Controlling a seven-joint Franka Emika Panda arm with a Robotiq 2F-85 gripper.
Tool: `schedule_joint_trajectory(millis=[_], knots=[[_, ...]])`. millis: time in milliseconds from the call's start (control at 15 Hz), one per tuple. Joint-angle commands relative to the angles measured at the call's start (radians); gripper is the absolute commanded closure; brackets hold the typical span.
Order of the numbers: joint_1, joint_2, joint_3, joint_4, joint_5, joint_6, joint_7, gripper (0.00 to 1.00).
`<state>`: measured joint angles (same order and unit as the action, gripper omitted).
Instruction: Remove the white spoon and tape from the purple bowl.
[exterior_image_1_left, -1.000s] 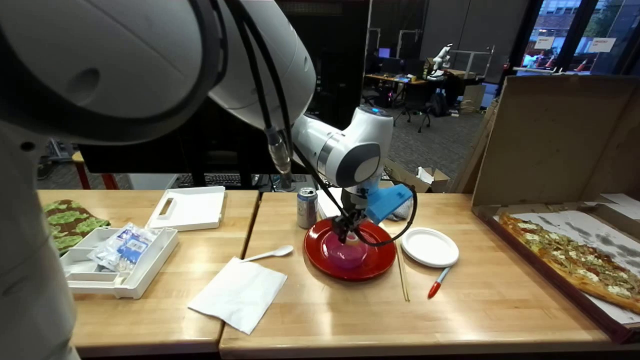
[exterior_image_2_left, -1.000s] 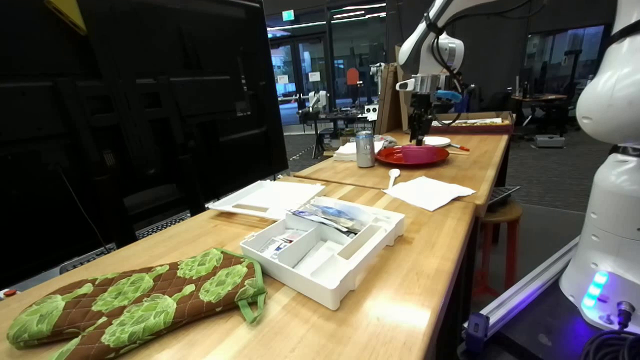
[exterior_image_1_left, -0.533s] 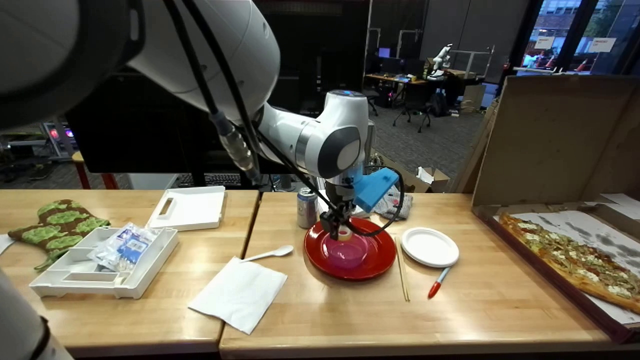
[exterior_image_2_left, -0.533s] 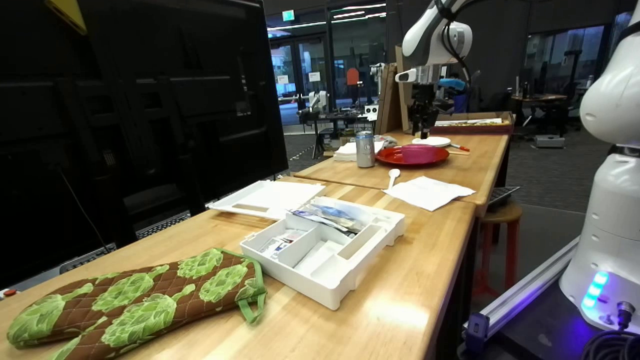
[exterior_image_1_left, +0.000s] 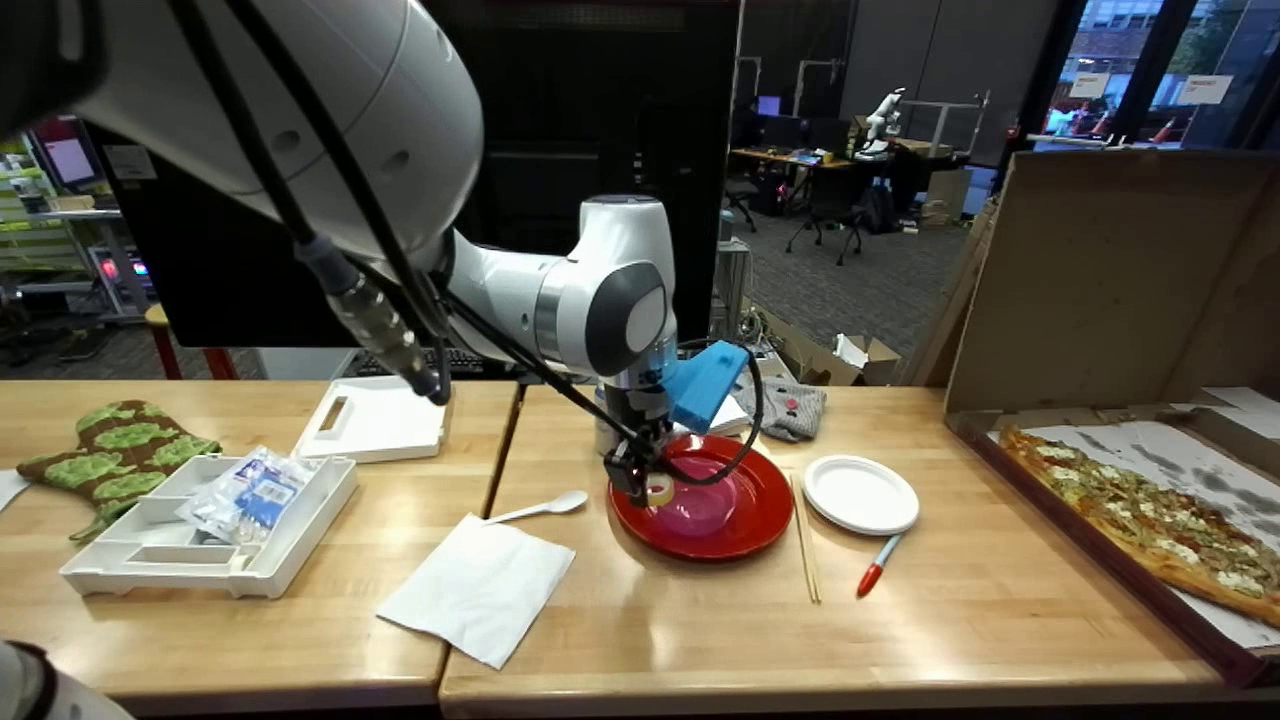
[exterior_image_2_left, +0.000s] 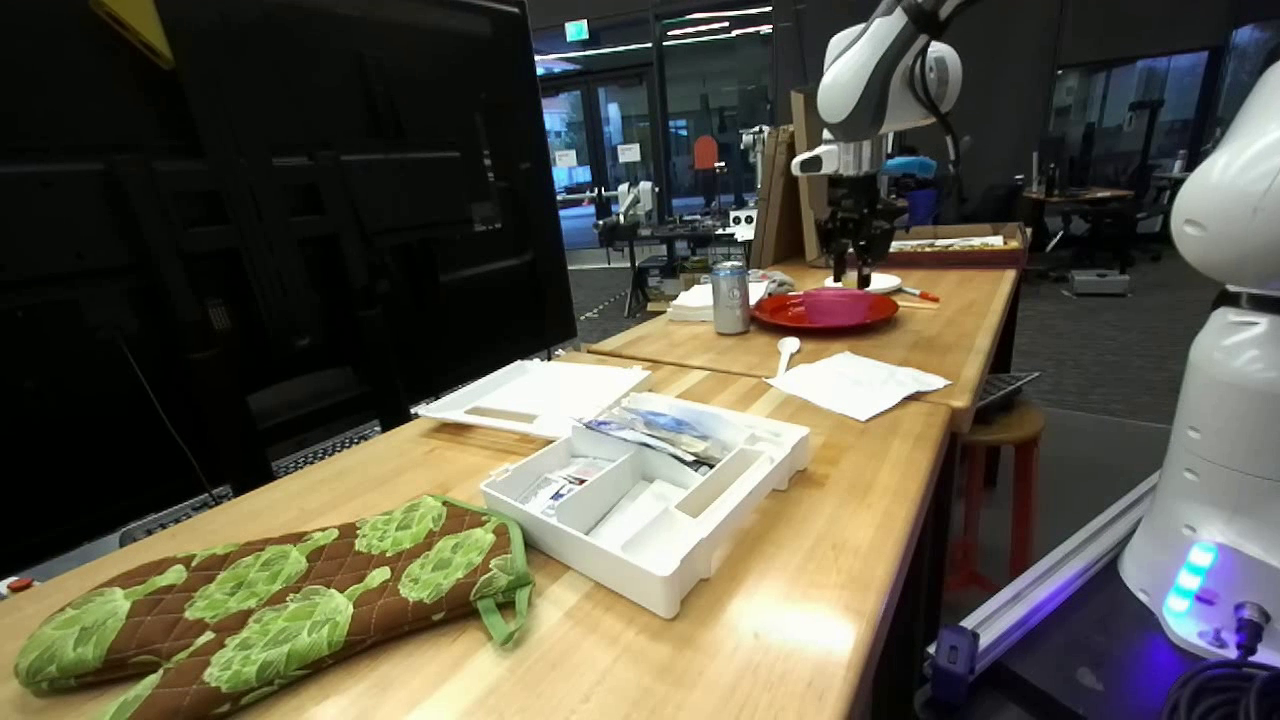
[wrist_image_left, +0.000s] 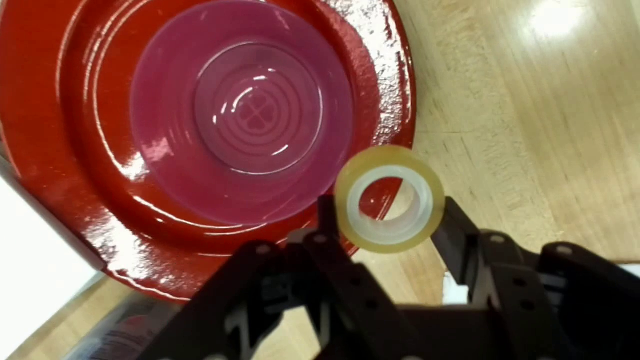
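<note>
A translucent purple bowl (wrist_image_left: 257, 115), round and glossy, sits upright on a wider red plate (wrist_image_left: 37, 115), fine concentric rings showing on its floor. The roll of tape (wrist_image_left: 390, 232), small and yellowish with a white core, is held in the air, out of the bowl and near its rim; in the wrist view its hole faces the viewer and it overlaps the plate's edge. The slim white spoon (exterior_image_1_left: 537, 509) lies on the wooden table (exterior_image_1_left: 620, 630), apart from the bowl, its rounded end toward the plate and its handle's tip reaching the edge of a white napkin (exterior_image_1_left: 480, 590)
</note>
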<state>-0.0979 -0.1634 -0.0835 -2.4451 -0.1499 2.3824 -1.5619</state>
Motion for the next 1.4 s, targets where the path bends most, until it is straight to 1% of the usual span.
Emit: schedule_joint_trajectory(millis=[0,400,667,1067,1333], knots=[[0.022,-0.072,-0.002,-0.105,-0.08,0.043,-0.009,0.76],[0.048,-0.114,0.004,-0.198,-0.158,0.079,-0.007,0.76],[0.068,-0.149,0.009,-0.24,-0.177,0.077,-0.02,0.76],[0.114,-0.217,0.007,-0.304,-0.158,0.048,-0.134,0.76],[0.142,-0.251,0.025,-0.342,-0.169,0.021,-0.179,0.76]])
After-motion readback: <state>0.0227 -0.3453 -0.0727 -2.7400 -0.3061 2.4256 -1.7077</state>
